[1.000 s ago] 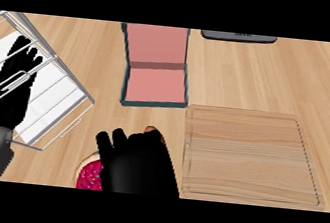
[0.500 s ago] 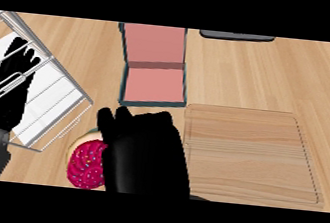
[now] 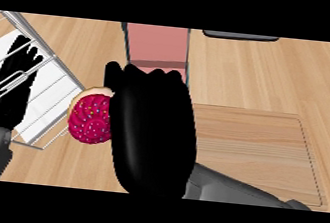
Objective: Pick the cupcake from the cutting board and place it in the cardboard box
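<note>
At the bottom of the frame we see the grey right forearm rise from the lower right into the right hand [image 3: 151, 137], a broad black shape in the middle of the picture, seen from its back. Its fingers [image 3: 147, 76] point toward the top, and the cupcake [image 3: 92, 118] sits against the hand's left side, partly hidden by it. We judge the fingers curled round the cupcake, though the grip itself is hidden behind the hand. The cupcake is round, with deep pink frosting dotted with small coloured sprinkles and a pale rim at its upper edge; it hangs over the bare desk [image 3: 78, 45] of light wood grain.

To the right of the hand lies the cutting board [image 3: 261, 148], a pale wooden rectangle with rounded corners and fine grain lines. At the left edge the left hand [image 3: 11, 86] rests with its fingers straight and spread, pointing up, under the thin grey bars of a wire rack [image 3: 51, 92].

Farther off, at the top centre, the cardboard box [image 3: 160, 45] shows a pinkish inside and dark walls; the fingertips reach its near end. A dark flat object [image 3: 240, 36] lies at the top right.
</note>
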`<state>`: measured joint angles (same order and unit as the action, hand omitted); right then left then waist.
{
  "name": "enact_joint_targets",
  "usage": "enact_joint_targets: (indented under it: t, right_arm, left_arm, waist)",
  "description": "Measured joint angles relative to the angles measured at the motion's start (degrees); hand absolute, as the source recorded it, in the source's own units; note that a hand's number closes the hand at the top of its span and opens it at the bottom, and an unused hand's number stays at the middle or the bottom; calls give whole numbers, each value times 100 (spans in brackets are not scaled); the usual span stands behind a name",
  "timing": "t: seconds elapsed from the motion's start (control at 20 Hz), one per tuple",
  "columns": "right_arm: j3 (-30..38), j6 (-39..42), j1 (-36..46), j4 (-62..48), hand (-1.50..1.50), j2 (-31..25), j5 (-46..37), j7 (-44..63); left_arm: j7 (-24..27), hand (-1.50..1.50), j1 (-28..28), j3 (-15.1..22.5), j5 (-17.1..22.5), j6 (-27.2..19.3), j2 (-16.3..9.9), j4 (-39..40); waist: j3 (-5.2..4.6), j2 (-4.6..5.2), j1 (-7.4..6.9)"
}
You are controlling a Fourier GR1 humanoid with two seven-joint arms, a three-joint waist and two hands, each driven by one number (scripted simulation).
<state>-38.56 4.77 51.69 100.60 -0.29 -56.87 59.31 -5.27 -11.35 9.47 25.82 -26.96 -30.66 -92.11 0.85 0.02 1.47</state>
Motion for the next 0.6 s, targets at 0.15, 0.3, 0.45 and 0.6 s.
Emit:
enact_joint_targets:
  t: [0.15,0.3,0.45,0.6]
  right_arm:
    - [277,-65,234,-241,150,4,124,-20]
    - [535,-101,417,-580,150,8,167,-75]
    - [724,-140,630,-993,150,11,134,-102]
    - [819,-171,778,-1401,150,18,124,-140]
  left_arm:
    - [-12,0,-32,13,-10,14,9,-2]
    - [-17,0,-34,8,-14,28,12,-20]
    - [-26,0,-65,19,-22,49,23,-18]
    - [-34,0,-86,23,-29,69,34,-21]
  waist:
    - [-1,19,-30]
    - [3,37,-39]
    - [5,54,-68]
    - [7,71,-91]
